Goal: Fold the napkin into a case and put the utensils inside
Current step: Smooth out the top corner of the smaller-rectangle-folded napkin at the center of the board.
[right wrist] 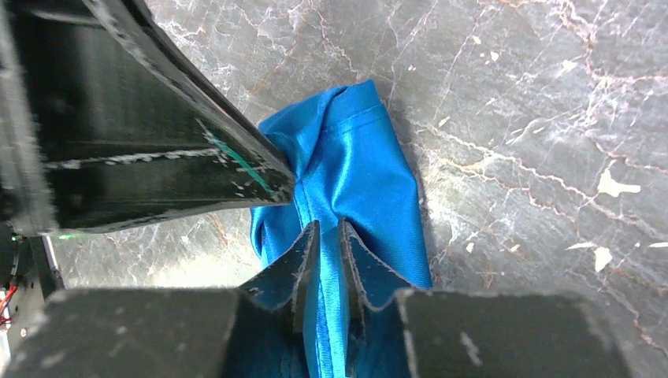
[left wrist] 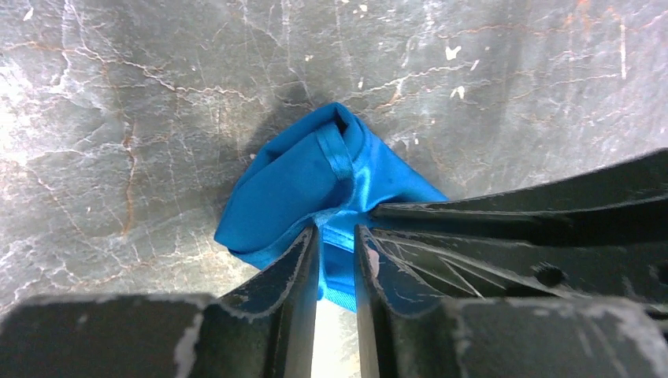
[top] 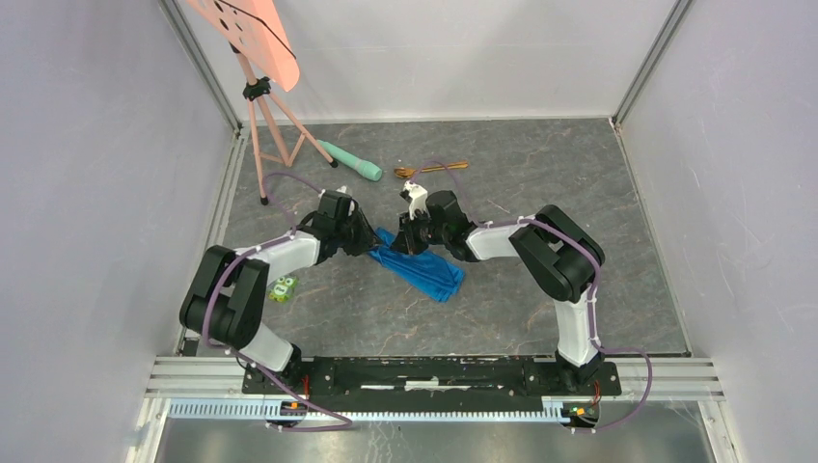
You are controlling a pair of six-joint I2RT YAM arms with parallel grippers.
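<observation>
I have the napkin (top: 421, 267) bunched into a long blue strip in the middle of the table (top: 579, 193). It looks light, limp and satiny, so I expect it to slump and slide; the stitched hem is my best hold. The left gripper (left wrist: 337, 240) sits at its far end, jaws nearly together with a fold of cloth between them. The right gripper (right wrist: 329, 236), just beside it, straddles the hem through a narrow gap. The utensils (top: 431, 170) lie well beyond the napkin, near a mint-green cylinder (top: 351, 161).

Left pincer (top: 372, 243) and right pincer (top: 399, 241) meet, jaws narrowly parted.
</observation>
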